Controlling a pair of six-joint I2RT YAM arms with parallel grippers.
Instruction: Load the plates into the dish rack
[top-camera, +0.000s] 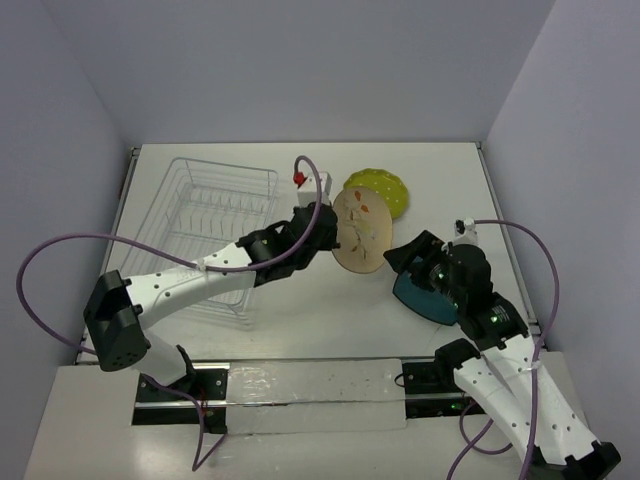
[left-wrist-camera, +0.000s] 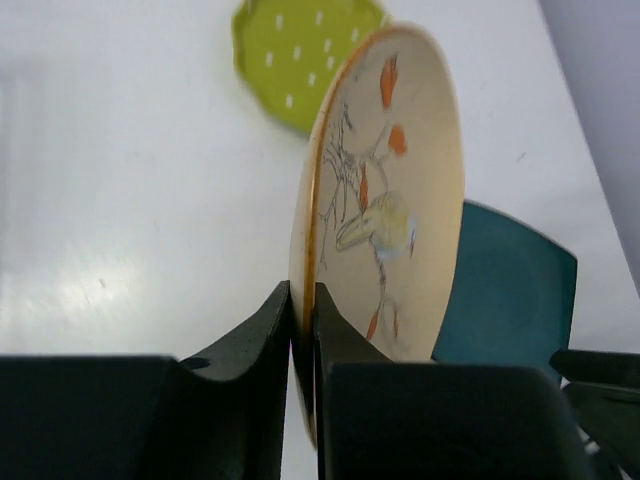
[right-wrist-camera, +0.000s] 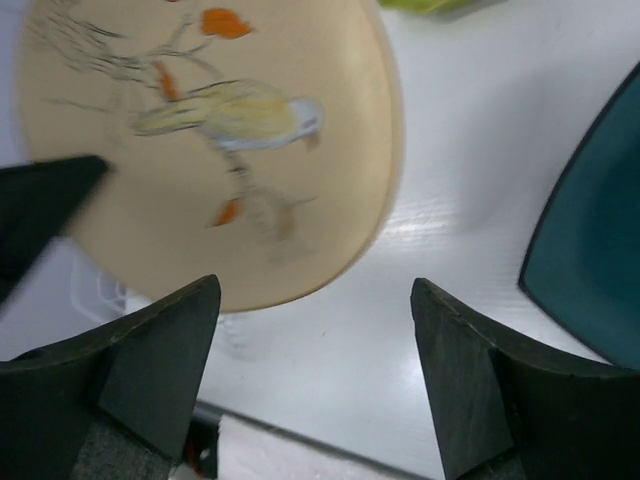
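The left gripper (left-wrist-camera: 303, 310) clamps the cream bird plate (left-wrist-camera: 395, 200) on edge, right of the dish rack (top-camera: 215, 200); the right gripper (right-wrist-camera: 315, 300) stands released. Carry it upright, aligned between two prongs

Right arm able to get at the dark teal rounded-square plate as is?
Probably yes: the right gripper is open and empty, the dark teal plate lies right beside it, and the round cream plate isn't between them.
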